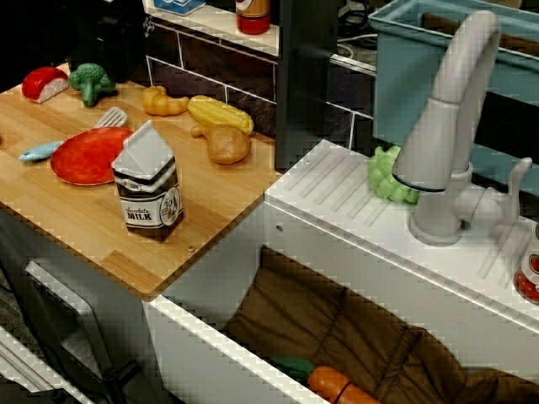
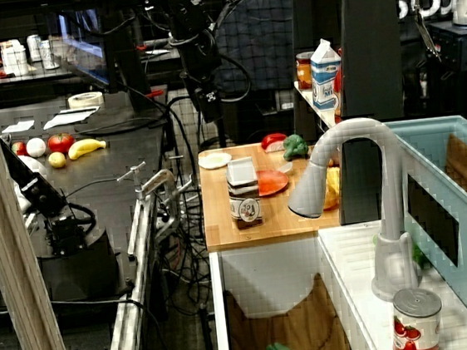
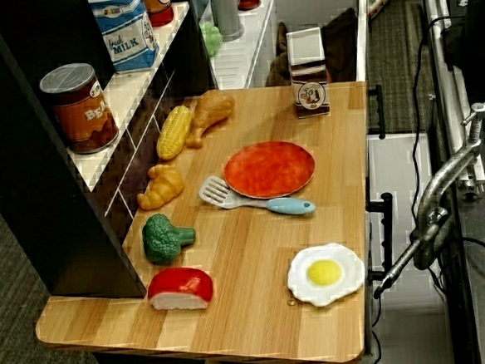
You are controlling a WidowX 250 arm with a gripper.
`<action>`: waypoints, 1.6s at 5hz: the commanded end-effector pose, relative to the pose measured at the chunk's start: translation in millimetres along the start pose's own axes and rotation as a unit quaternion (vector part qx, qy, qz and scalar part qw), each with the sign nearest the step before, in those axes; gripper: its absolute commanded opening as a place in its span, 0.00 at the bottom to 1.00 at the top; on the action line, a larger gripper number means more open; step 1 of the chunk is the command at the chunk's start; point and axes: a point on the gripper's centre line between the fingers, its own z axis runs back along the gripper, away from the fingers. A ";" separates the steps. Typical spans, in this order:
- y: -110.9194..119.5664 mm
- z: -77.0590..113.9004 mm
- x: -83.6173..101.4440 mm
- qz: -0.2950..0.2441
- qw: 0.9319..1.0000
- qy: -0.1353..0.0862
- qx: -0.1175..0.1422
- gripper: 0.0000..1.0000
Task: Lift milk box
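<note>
The milk box (image 1: 150,189) stands upright on the wooden counter (image 1: 219,202), near its front edge and beside the sink. It has a white-grey peaked top, a dark brown body and a "Chocolate MILK" label. It also shows as the milk box (image 2: 244,195) and, at the counter's far end, the milk box (image 3: 309,81). A black robot arm hangs above and behind the counter, its gripper (image 2: 209,102) well clear of the box. The fingers are too dark and small to read. Nothing touches the box.
A red plate (image 1: 84,156) and a spatula (image 3: 256,199) lie right beside the box. Corn (image 1: 221,114), a drumstick (image 1: 226,145), a croissant (image 1: 164,103), broccoli (image 1: 91,82) and a fried egg (image 3: 325,273) are spread around. The sink (image 1: 210,353) with a faucet (image 1: 446,126) lies to the right.
</note>
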 end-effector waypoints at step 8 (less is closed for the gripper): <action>1.8 -81.1 29.1 0.013 0.999 0.038 0.017 1.00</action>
